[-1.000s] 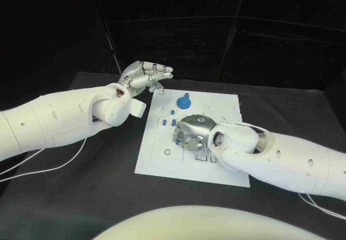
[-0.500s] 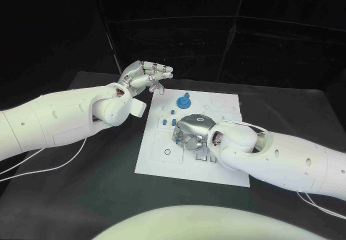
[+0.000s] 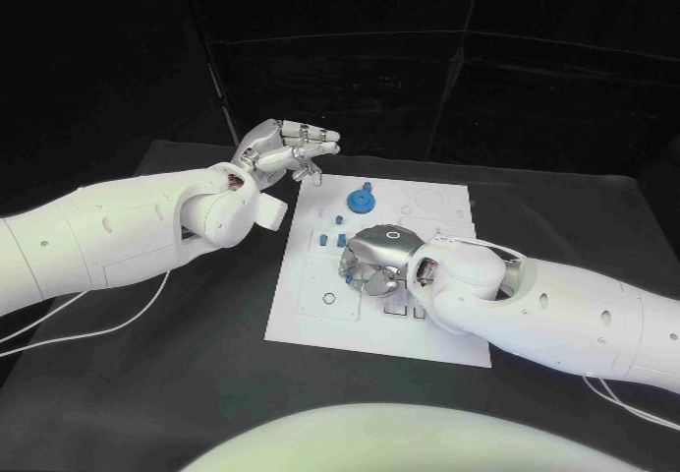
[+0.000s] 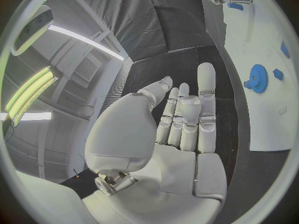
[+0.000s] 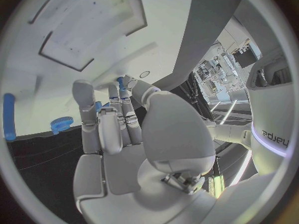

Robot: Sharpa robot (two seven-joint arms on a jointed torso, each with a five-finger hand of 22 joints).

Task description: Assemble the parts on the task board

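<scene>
The white task board lies in the middle of the table. My right hand hangs over its middle with the fingers pointing down, pinching a small blue part between thumb and a fingertip; the same part sits just above the board. A blue gear stands on the board's far half, with small blue pegs between it and my right hand. My left hand is raised past the board's far left corner, holding nothing, its fingers stretched out.
Another small blue piece lies at the board's far edge, just behind the gear. A rectangular recess and slots mark the near half. White cables trail over the black table on the left.
My right forearm has edged slightly to the left over the board. The left hand has kept its place.
</scene>
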